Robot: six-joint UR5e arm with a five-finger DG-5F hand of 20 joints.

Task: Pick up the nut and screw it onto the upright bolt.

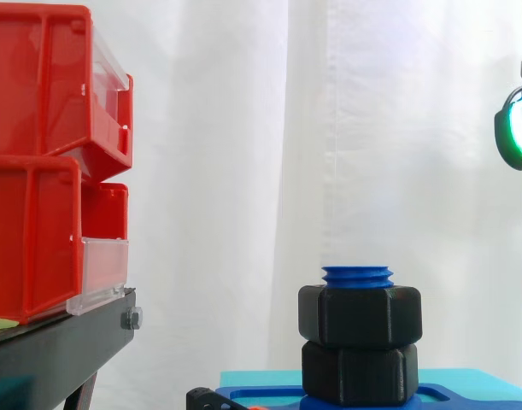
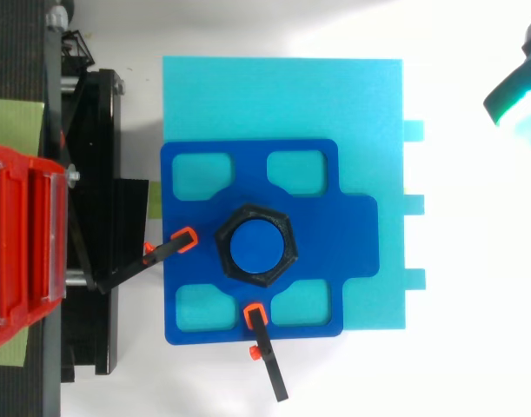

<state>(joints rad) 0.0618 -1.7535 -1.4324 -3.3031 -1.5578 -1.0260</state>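
We've got the nut (image 1: pixel 360 315) already sitting on the upright blue bolt (image 1: pixel 357 274), two clips (image 2: pixel 267 358) pinning its plate (image 2: pixel 335 261), presumably against twisting, our hand (image 1: pixel 519 128) well apart at the right edge, grip impossible to tell.

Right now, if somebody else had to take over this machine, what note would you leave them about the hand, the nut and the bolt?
Hand: at the right edge, high up, well clear of the bolt; open or shut cannot be told.
Bolt: upright on the blue plate, thread tip showing.
Upper nut: on the bolt, resting on a lower nut.
Done: the nut looks screwed on.
Left: probably only a tightness check, which cannot be judged here.
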